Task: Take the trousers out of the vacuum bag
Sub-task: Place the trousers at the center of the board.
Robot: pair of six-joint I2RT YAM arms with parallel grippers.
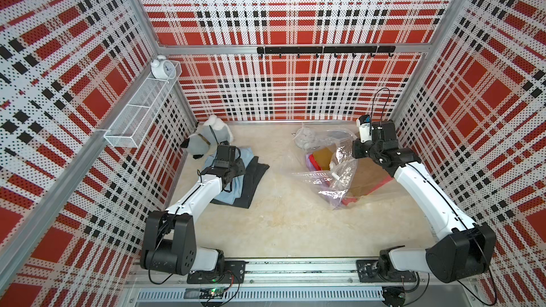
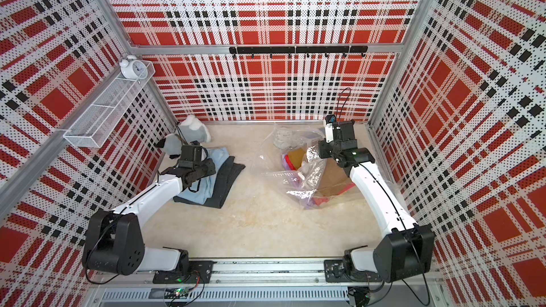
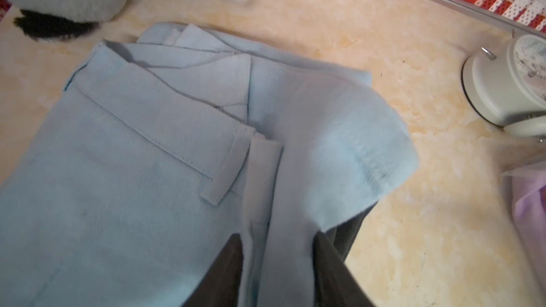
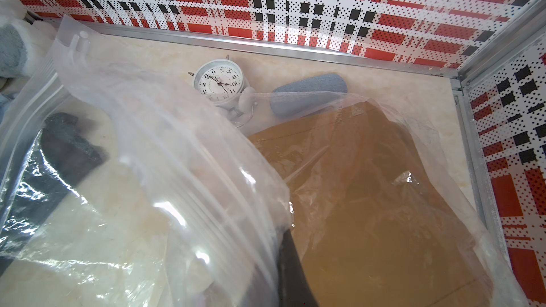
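Note:
Light blue trousers (image 1: pixel 229 194) lie folded on charcoal-black trousers (image 1: pixel 255 177) at the left of the table. My left gripper (image 1: pixel 240 169) is low over them. In the left wrist view its jaws (image 3: pixel 277 237) stand apart, open, with a ridge of the light blue trousers (image 3: pixel 133 172) between them. The clear vacuum bag (image 1: pixel 319 178) lies crumpled at the right, with mustard-brown (image 1: pixel 323 156), red (image 1: pixel 351 200) and lilac (image 1: pixel 310 159) trousers inside. My right gripper (image 1: pixel 354 151) is shut on the vacuum bag (image 4: pixel 177 158) at its zip edge (image 4: pixel 280 240), beside the mustard-brown trousers (image 4: pixel 369 202).
A grey-white plush toy (image 1: pixel 206 140) sits in the back left corner. One white alarm clock (image 4: pixel 220 82) and a grey oval thing (image 4: pixel 310 90) lie behind the bag by the back wall. Another clock (image 1: pixel 162 67) stands on a wire shelf (image 1: pixel 139 110). A hook rail (image 1: pixel 325 50) is high up.

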